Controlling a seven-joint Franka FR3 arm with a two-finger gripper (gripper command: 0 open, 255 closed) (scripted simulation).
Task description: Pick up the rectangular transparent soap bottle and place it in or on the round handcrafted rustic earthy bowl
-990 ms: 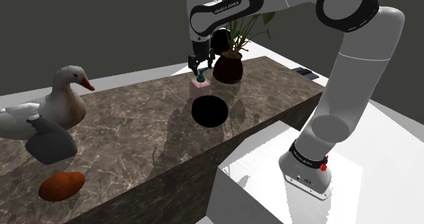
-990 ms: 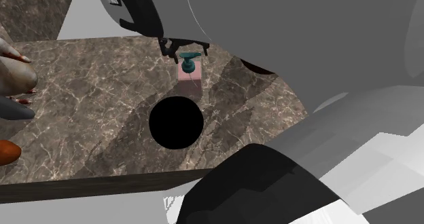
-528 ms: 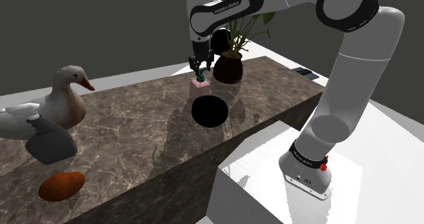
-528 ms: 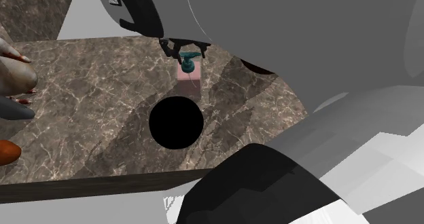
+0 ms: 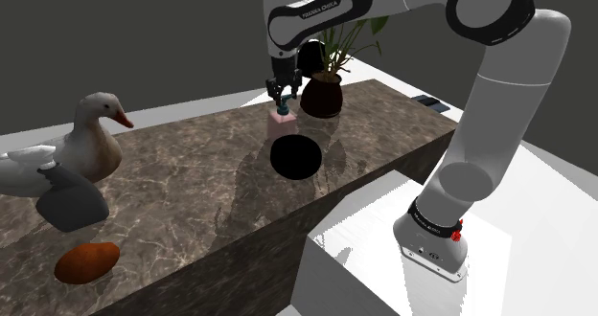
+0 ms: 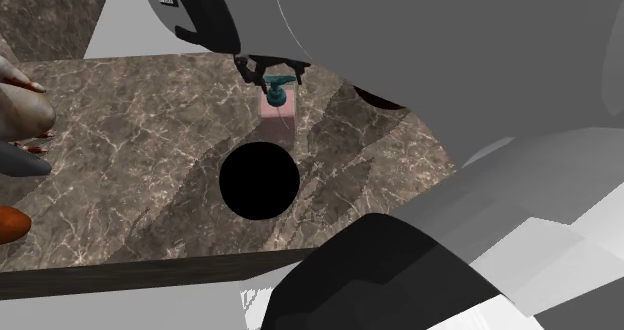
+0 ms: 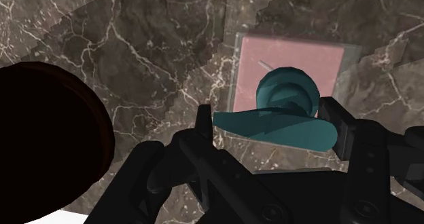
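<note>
The soap bottle point(image 5: 282, 119) has a clear rectangular body with pink filling point(image 7: 285, 60) and a teal pump head point(image 7: 275, 127). It stands upright on the far part of the marble counter. My gripper point(image 7: 272, 124) is over it, shut on the pump head, with one black finger on each side of the nozzle. The gripper point(image 5: 281, 100) comes straight down from above. The bowl point(image 5: 294, 157) is round and very dark, almost black. It sits on the counter just in front of the bottle, and in the second exterior view the bowl point(image 6: 259, 180) lies below the bottle point(image 6: 278, 102).
A potted plant in a dark pot point(image 5: 321, 96) stands close beside the bottle at the shoulder view's right. A duck figure point(image 5: 91, 137), a grey lump point(image 5: 69, 201) and an orange-brown object point(image 5: 86, 261) sit at the counter's left end. The counter's front edge point(image 6: 150, 268) is near the bowl.
The fingers are still around the teal pump head. The bottle appears a touch higher in the shoulder view than a second ago.
</note>
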